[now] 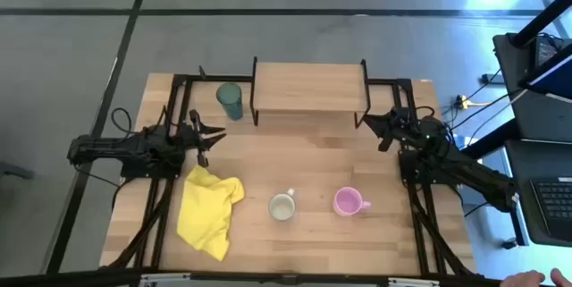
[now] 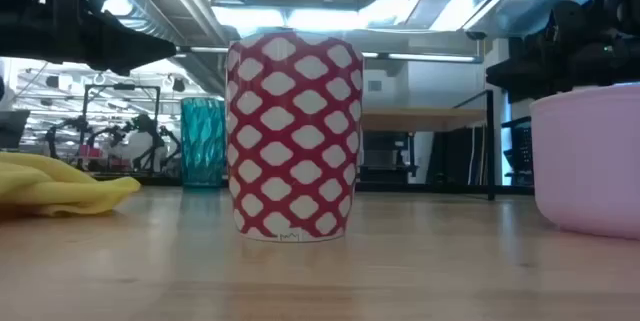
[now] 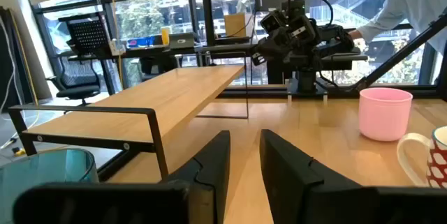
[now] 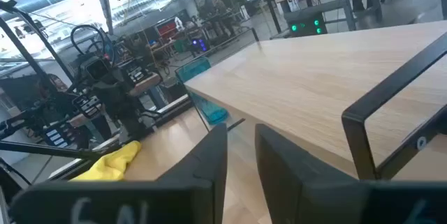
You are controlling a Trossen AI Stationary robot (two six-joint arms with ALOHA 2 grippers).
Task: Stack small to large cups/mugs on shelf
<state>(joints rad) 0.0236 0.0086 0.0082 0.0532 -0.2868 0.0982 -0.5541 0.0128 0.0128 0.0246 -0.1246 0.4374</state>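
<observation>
The light-wood shelf (image 1: 308, 88) stands on black legs at the table's far middle. The teal tumbler (image 1: 230, 101) stands upright on the table just left of it. A small mug (image 1: 282, 206), cream inside and red-and-white patterned outside (image 2: 293, 136), stands near the front middle. The pink mug (image 1: 349, 201) stands to its right. My left gripper (image 1: 213, 135) is open and empty, left of the shelf and near the tumbler. My right gripper (image 1: 373, 126) is open and empty at the shelf's right end.
A crumpled yellow cloth (image 1: 210, 208) lies at the front left, beside the patterned mug. The shelf's black legs (image 3: 157, 137) stand close before both grippers. A person's hand (image 1: 527, 279) shows off the table at the front right.
</observation>
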